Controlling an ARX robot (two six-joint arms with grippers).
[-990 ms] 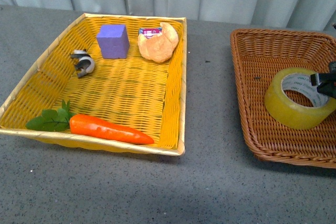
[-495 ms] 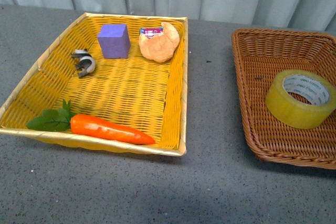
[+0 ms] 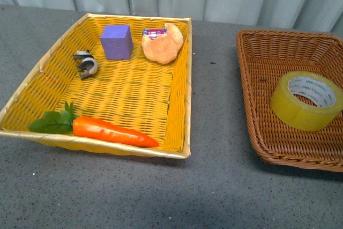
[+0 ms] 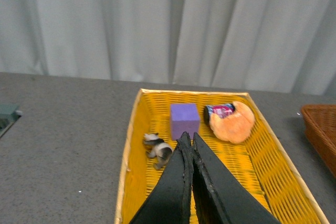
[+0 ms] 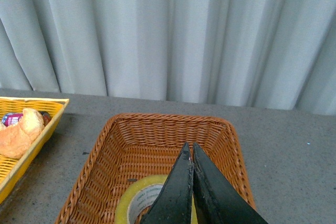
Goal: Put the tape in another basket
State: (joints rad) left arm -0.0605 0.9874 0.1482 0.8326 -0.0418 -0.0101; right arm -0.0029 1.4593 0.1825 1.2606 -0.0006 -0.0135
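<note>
The yellow tape (image 3: 306,100) lies flat inside the brown wicker basket (image 3: 252,68) at the right of the front view, with nothing touching it. Neither arm shows in that view. In the right wrist view my right gripper (image 5: 189,149) is shut and empty, raised above the basket (image 5: 157,129), and the tape (image 5: 131,200) sits partly behind its fingers. My left gripper (image 4: 189,138) is also shut and empty, hovering over the yellow basket (image 4: 131,145).
The yellow woven basket (image 3: 182,79) at the left holds a purple cube (image 3: 116,42), a croissant (image 3: 162,43), a small grey-white clip-like object (image 3: 86,64) and a toy carrot (image 3: 110,131). A grey curtain hangs behind the grey table (image 3: 214,186).
Two seconds ago my right gripper's tip showed at the tape's right edge in the front view. It has since withdrawn out of that view, and the tape stays in the brown basket.
</note>
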